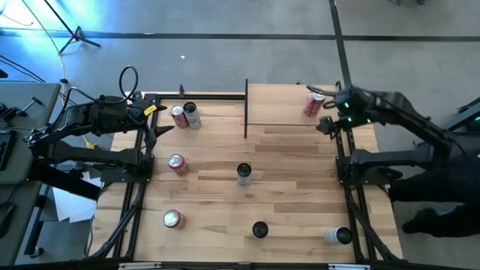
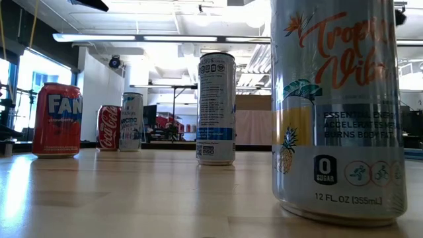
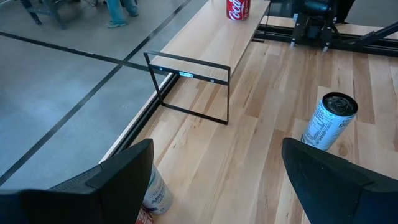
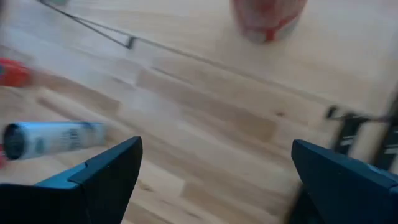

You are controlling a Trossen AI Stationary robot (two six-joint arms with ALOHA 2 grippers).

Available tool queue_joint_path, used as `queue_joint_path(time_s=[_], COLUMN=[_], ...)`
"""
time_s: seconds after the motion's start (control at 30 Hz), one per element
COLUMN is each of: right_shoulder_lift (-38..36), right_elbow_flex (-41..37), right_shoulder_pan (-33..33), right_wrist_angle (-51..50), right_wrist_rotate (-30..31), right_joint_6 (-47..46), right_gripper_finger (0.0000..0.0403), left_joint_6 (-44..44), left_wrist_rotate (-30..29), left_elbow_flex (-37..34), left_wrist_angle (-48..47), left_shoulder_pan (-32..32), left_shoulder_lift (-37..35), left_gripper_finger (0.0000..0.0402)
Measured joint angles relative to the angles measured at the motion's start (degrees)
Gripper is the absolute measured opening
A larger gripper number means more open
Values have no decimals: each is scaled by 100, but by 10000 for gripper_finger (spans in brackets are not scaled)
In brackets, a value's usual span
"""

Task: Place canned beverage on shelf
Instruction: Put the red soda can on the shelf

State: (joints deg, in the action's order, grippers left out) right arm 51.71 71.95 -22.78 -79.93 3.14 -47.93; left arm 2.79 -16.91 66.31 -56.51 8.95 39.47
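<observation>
Right hand (image 1: 328,120) agape beside shelf (image 1: 281,112) edge

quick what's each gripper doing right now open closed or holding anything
Left gripper: open, empty, above the red can and silver can at the table's far left.
Right gripper: open, empty, beside the red can on the shelf.

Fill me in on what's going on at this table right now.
A two-armed robot is stocking cans onto a small shelf at the table's far edge. One red can already stands on it, with the right gripper open beside it and holding nothing. The left gripper is open and empty next to a red and silver pair of cans at the far left. Five more cans stand scattered on the table.
</observation>
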Motion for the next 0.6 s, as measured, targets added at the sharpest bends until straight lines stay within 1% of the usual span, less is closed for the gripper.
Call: queue_joint_path(time_s=[0.1,0.27,0.33,0.43,0.6], right_shoulder_lift=[-573,-1135,-1214,-1236,-1154], right_elbow_flex=[-608,-1371,-1570,-1749,-1882], right_shoulder_pan=[422,980,1150,1340,1509], right_wrist_angle=[475,1205,1501,1696,1961], right_wrist_rotate=[43,306,516,1014,1508], right_joint_6=[-494,-618,-623,-771,-972], right_gripper_finger=[400,400,400,400,400], left_joint_6=[0,0,0,0,0], left_wrist_rotate=[0,0,1,0,0], left_elbow_flex=[-1,1,0,0,0], left_wrist_angle=[1,1,0,0,1], left_shoulder_pan=[1,1,1,0,0], left_shoulder_lift=[1,0,0,-1,1], left_gripper_finger=[335,335,335,335,335])
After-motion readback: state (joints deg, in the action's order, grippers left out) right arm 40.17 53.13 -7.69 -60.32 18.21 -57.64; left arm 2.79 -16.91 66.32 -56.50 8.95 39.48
